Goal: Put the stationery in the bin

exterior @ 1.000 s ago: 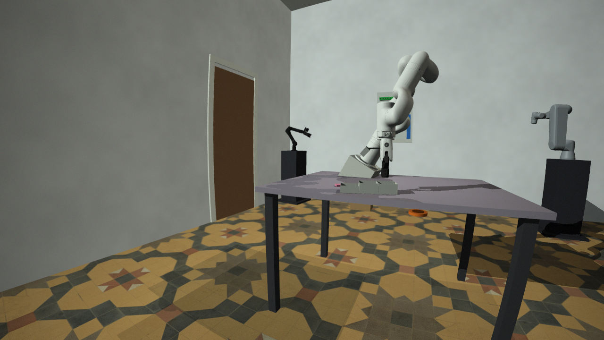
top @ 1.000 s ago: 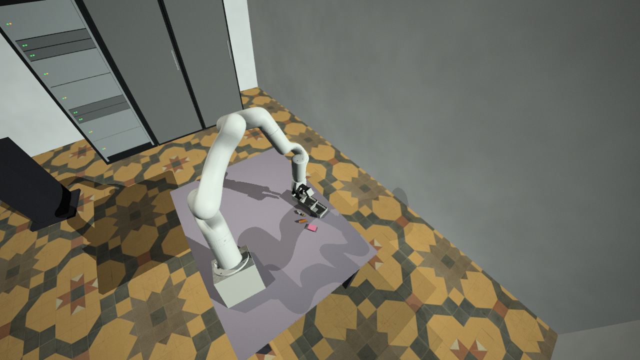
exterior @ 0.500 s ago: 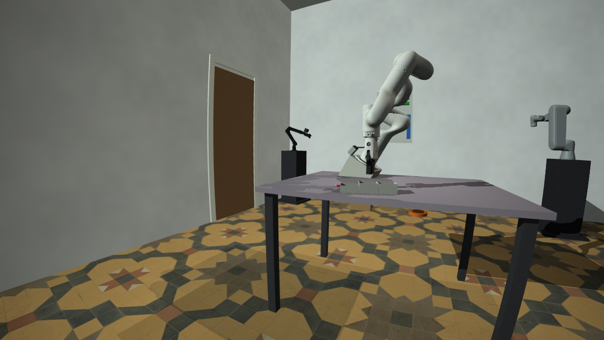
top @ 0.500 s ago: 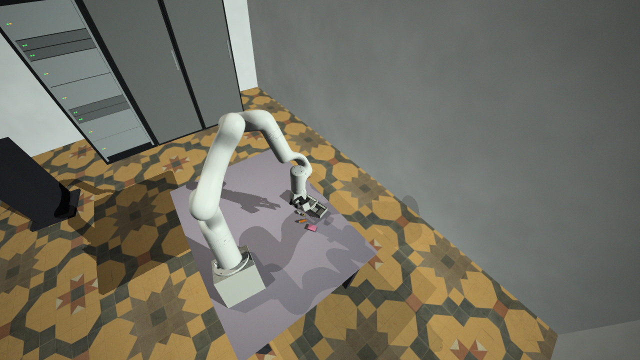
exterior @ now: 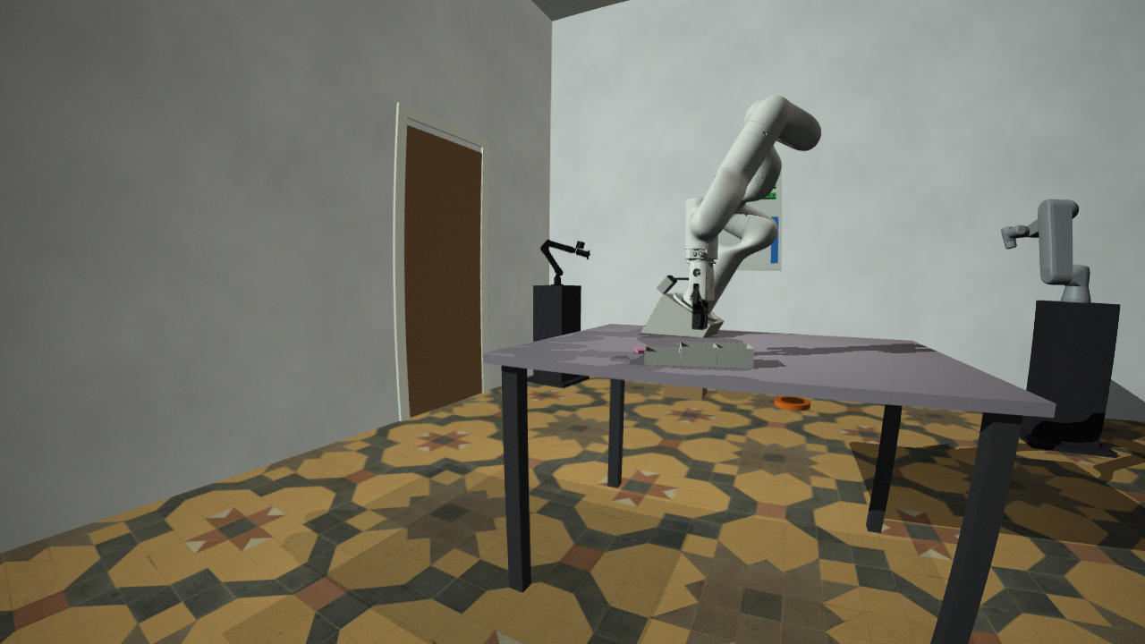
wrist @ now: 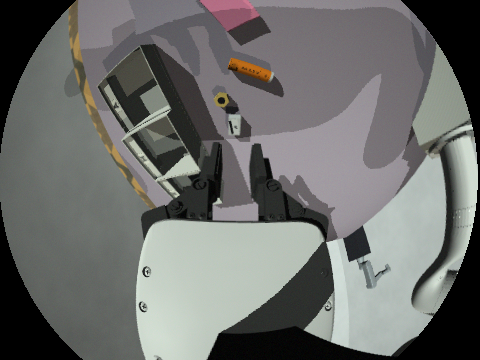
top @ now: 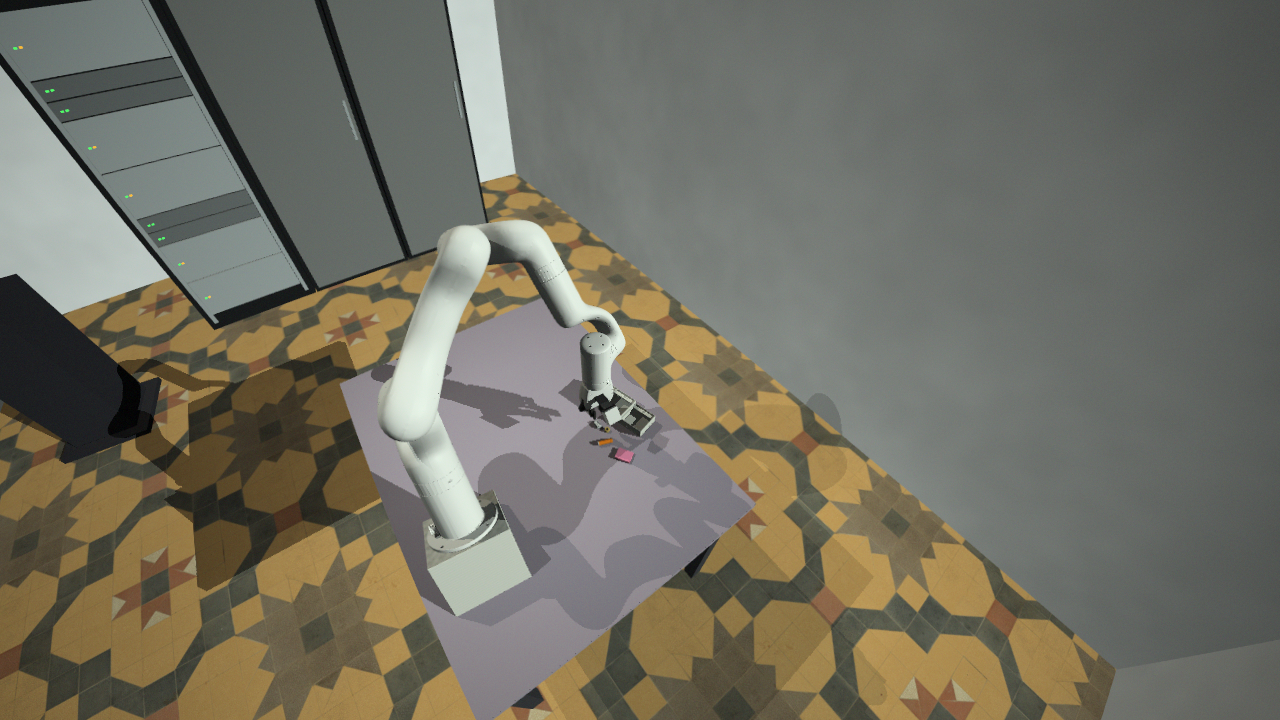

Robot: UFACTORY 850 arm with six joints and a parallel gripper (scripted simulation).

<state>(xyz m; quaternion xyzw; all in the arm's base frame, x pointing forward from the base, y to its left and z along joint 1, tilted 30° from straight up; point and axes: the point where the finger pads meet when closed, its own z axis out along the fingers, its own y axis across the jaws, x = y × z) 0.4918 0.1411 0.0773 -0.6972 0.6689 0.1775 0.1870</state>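
Note:
Three joined grey bins (wrist: pixel 150 114) stand near the table's far edge; they also show in the top view (top: pixel 631 416) and the exterior view (exterior: pixel 698 353). I cannot read their letters or tell what lies inside. My gripper (wrist: pixel 236 155) hangs above the table just beside the bins, its fingers apart with only table top between them. It also shows in the top view (top: pixel 597 413) and the exterior view (exterior: pixel 697 320). Ahead of it lie a small white and grey object (wrist: pixel 234 124), a brass nut (wrist: pixel 219 99), an orange cylinder (wrist: pixel 251 70) and the pink sticky-note pad (wrist: pixel 230 6).
The bins sit close to the table edge, with patterned floor beyond. An orange ring (exterior: pixel 793 402) lies on the floor away from the table. The arm's base (top: pixel 474 559) stands on the table's near side.

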